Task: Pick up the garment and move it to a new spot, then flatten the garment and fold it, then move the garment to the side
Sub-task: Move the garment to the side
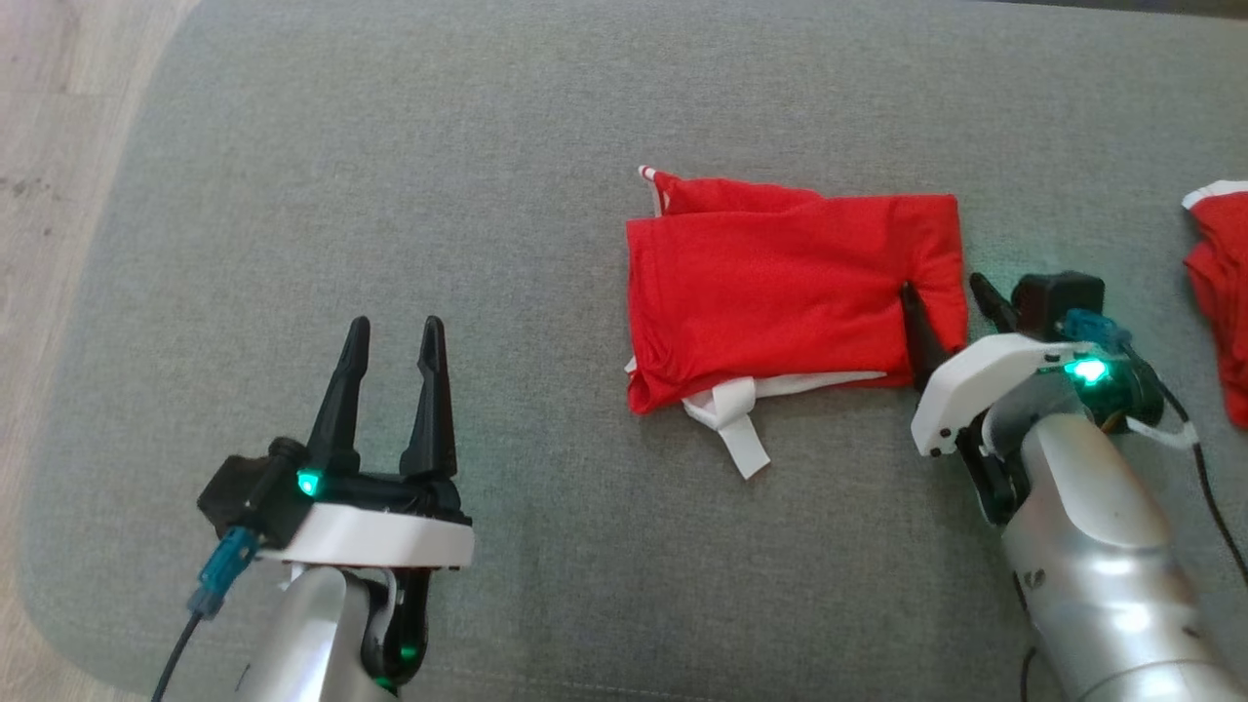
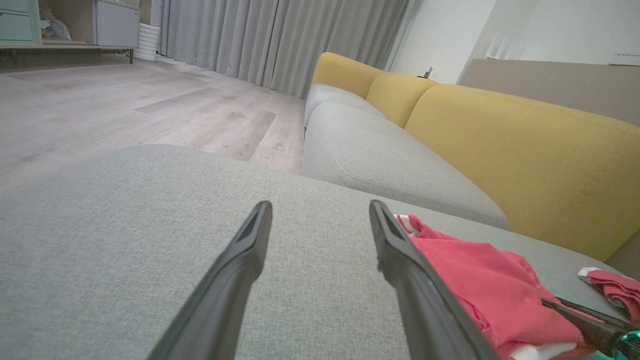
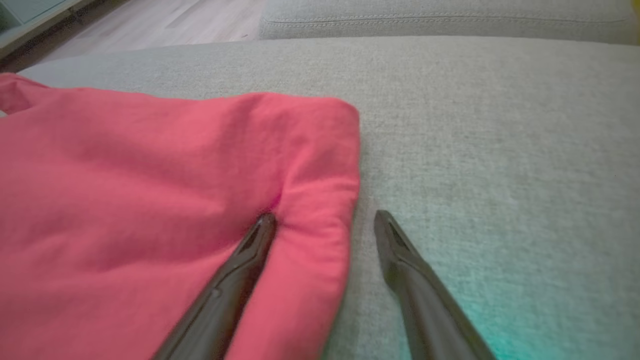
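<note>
A red garment (image 1: 780,292) with white trim lies folded into a rough rectangle on the grey cushion (image 1: 487,175). My right gripper (image 1: 944,292) is open at the garment's right edge: one finger presses into the red cloth, the other rests on bare cushion just past the edge, so the folded edge (image 3: 320,225) lies between the jaws. My left gripper (image 1: 392,336) is open over bare cushion well to the left of the garment, holding nothing. In the left wrist view the garment (image 2: 490,290) shows beside that gripper's right finger.
A second red garment (image 1: 1219,283) with white trim lies at the right edge of the cushion. Wooden floor (image 1: 58,146) runs past the cushion's left side. A grey and yellow sofa (image 2: 500,150) stands beyond the far edge.
</note>
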